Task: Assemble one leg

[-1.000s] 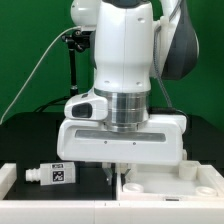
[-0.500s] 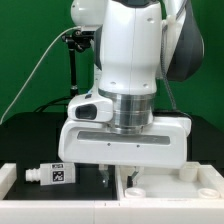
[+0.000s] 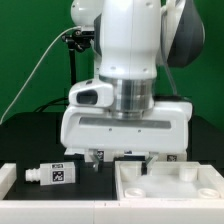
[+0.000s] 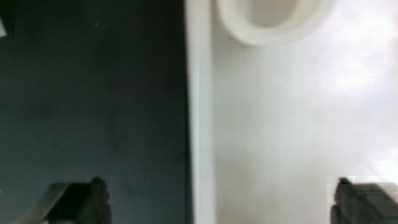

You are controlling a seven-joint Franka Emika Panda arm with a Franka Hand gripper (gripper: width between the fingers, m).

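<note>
The leg (image 3: 55, 173) is seen lying on its side on the black table (image 3: 28, 138), at the exterior view's left, touched by nothing. Beside it, the white tray (image 3: 175, 182) is overhung by the gripper (image 3: 122, 158) – fingers (image 4: 75, 203) spread wide, nothing gripped.

Bright, even light, seemingly from overhead, falls on the glossy white arm (image 3: 130, 40), leaving soft glare on its shell and shade beneath it over the black worktop (image 3: 30, 145). The exterior view is blurry around the gripper. The wrist view is soft: the white tray (image 4: 294, 130) washes out, and the dark fingertips (image 4: 75, 203) blur.
</note>
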